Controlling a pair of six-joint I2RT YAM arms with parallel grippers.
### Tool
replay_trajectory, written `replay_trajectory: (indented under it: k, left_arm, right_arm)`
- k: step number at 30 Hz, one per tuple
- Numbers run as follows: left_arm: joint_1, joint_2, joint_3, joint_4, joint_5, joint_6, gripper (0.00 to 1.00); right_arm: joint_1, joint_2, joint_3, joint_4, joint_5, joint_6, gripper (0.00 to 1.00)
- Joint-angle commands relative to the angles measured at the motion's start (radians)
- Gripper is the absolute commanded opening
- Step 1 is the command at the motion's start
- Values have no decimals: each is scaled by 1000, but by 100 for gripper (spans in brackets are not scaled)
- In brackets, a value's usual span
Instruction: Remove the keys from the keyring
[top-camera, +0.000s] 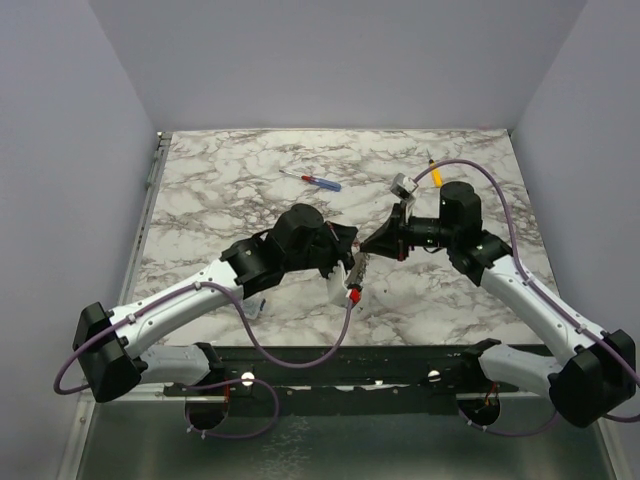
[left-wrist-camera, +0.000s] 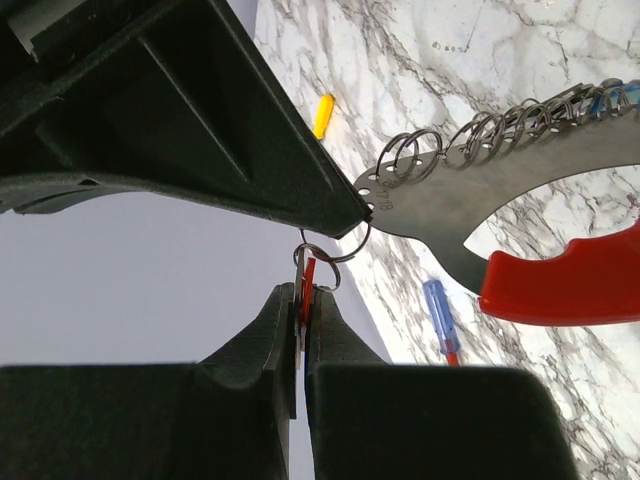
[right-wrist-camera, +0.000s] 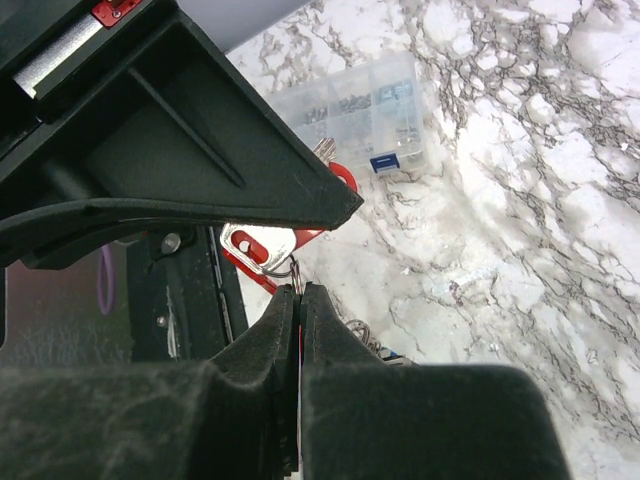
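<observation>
In the left wrist view my left gripper is shut on a red-headed key. A small wire ring joins that key to the end of the keyring, a grey curved strip with a red grip and several small rings along its edge. In the right wrist view my right gripper is shut on a thin part of the keyring. A small ring at its tips links to a silver and red piece. From above, the left gripper and right gripper meet at mid-table, with a red bit below them.
A blue-and-red screwdriver lies behind the grippers and also shows in the left wrist view. A yellow-handled tool lies at the back right. A clear compartment box sits on the marble. The table's black front rail is close.
</observation>
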Motion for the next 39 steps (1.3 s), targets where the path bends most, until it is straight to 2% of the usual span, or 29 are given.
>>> replay_trajectory:
  k: [1,7,14,16,18,27,39]
  left_arm:
    - [-15,-4,92,8,49,-17,0]
    - [-18,32,158,-59,48,-87,0]
    - [-18,51,224,-225,28,-123,0]
    - [-18,62,246,-264,26,-143,0]
    - [-19,75,272,-297,27,-168,0]
    - [-24,131,379,-415,21,-302,0]
    - [-46,271,634,-557,-2,-671,0]
  right_arm:
    - [-19,58,32,-144,63,-126,1]
    - [-20,64,44,-123,-47,-169,1]
    - [-57,69,107,-183,-36,-229,55]
    - [-80,64,121,-200,-51,-238,66]
    - [-102,58,132,-217,-70,-249,71]
    - [-187,36,211,-344,-119,-324,72]
    - [-206,-33,268,-466,-153,-359,66]
